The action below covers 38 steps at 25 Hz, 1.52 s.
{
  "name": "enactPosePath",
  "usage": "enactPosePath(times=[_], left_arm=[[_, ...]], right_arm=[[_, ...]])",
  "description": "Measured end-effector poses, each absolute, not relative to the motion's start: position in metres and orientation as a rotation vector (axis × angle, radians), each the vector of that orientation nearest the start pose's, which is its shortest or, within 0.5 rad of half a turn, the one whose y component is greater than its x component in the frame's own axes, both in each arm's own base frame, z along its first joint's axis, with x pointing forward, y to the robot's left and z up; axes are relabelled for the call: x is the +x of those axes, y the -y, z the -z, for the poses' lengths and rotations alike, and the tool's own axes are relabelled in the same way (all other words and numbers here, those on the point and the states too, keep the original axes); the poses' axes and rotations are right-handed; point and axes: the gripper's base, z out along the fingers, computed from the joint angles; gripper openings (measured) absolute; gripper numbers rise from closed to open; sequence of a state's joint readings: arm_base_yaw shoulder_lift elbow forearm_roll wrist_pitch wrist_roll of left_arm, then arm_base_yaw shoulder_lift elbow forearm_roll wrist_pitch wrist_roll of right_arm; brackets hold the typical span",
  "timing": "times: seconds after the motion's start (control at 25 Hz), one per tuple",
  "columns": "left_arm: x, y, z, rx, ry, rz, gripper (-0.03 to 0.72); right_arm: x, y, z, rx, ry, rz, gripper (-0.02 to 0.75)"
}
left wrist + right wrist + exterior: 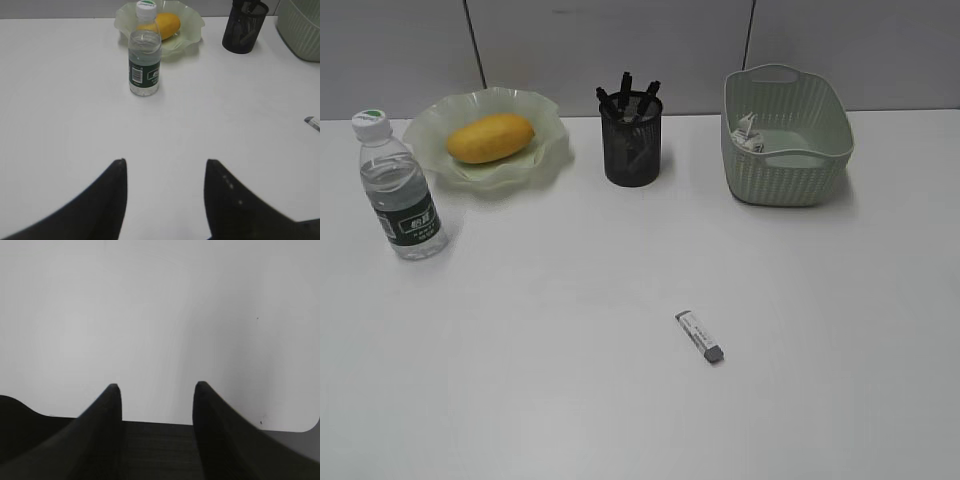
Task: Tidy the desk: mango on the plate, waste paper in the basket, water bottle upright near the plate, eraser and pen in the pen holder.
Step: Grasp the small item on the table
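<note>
You have the mango (pixel 491 137) lying on the plate (pixel 548 150) at the desk's (pixel 570 350) back left, and the water bottle (pixel 400 187) upright just beside it. The waste paper (pixel 748 132) sits inside the basket (pixel 790 170) at back right. Pens stand in the pen holder (pixel 631 145). The eraser (pixel 700 336) lies alone in mid-desk, though its markings are too small to read. Your left gripper (pixel 165 167) and right gripper (pixel 156 390) both stand parted, grasping nothing.
</note>
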<state>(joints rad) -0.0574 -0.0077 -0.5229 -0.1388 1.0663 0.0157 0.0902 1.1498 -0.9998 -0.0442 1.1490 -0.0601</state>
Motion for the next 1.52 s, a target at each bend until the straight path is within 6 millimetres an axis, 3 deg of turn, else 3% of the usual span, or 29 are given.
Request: enactPosePath(times=[0.32, 0.64, 1.2, 1.52], left_arm=[[-0.010, 0.010, -0.284, 0.083, -2.015, 0.191, 0.382], [-0.010, 0.010, -0.284, 0.083, -2.015, 0.191, 0.382], [-0.010, 0.010, -0.284, 0.083, -2.015, 0.191, 0.382], [-0.010, 0.010, -0.284, 0.083, -2.015, 0.189, 0.382]], right_arm=[[0.121, -0.008, -0.290, -0.122, -2.604, 0.011, 0.384], [0.060, -0.003, -0.280, -0.102, -2.381, -0.006, 0.384], [-0.002, 0.003, -0.281, -0.080, -2.033, -0.027, 0.384], [-0.006, 0.002, -0.281, -0.074, -2.008, -0.050, 0.384]])
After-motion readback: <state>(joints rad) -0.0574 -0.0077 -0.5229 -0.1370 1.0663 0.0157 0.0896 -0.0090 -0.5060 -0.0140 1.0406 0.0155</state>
